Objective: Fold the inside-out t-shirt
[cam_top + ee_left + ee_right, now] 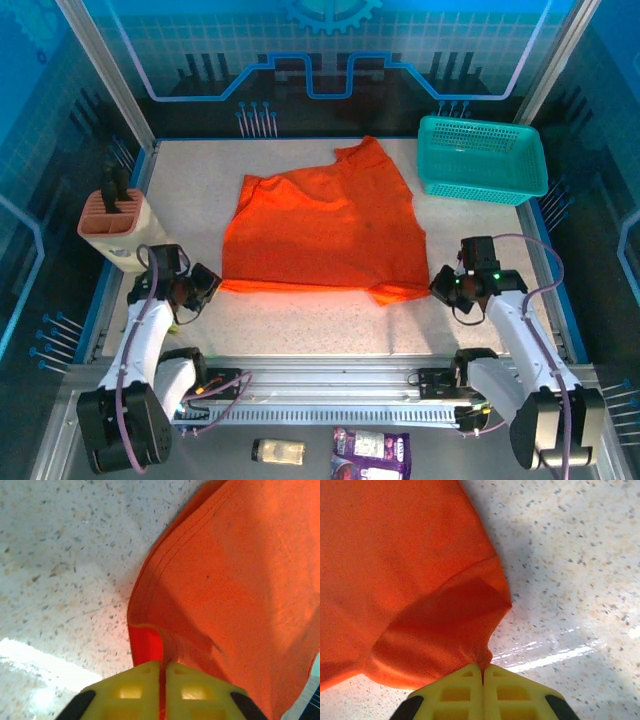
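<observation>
left gripper (pixel 162 665) clenched on orange t-shirt (pixel 325 225) corner; right gripper (pixel 482 668) pinching opposite near corner

Left arm (pixel 140 340), right arm (pixel 522 332) low; jaws pinched closed.

Left pincer (pixel 162 666) tight on a hem fold of the orange t-shirt (pixel 235 580), above speckled table (pixel 60 555).
</observation>
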Motion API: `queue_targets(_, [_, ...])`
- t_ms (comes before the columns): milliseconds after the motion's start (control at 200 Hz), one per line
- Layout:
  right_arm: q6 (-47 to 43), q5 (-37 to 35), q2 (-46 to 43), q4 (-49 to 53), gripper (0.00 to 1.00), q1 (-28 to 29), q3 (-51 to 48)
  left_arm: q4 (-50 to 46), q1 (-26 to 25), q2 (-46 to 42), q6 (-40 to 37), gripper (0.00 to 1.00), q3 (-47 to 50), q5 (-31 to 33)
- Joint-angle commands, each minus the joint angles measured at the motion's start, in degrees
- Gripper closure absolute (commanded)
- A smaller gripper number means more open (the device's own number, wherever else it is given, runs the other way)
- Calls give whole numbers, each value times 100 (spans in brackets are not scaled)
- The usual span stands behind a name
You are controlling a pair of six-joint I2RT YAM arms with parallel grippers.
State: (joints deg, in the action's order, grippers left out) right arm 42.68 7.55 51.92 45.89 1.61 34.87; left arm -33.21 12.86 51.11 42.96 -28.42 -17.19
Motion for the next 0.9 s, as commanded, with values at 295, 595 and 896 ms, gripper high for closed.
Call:
queue_targets(295, [-378, -265, 820, 82, 67, 987, 1447, -620, -228, 1262, -1108, 67, -2200, 405])
queue_targets(595, [-1074, 843, 3589, -1085, 62, 1818, 2763, -654, -1370, 3523, -1910, 67, -4401, 1177])
queue_targets(896, [-1633, 1181, 5337, -759, 54, 2064, 3393, -1561, -1547, 6046, -2810, 67, -7340, 1603])
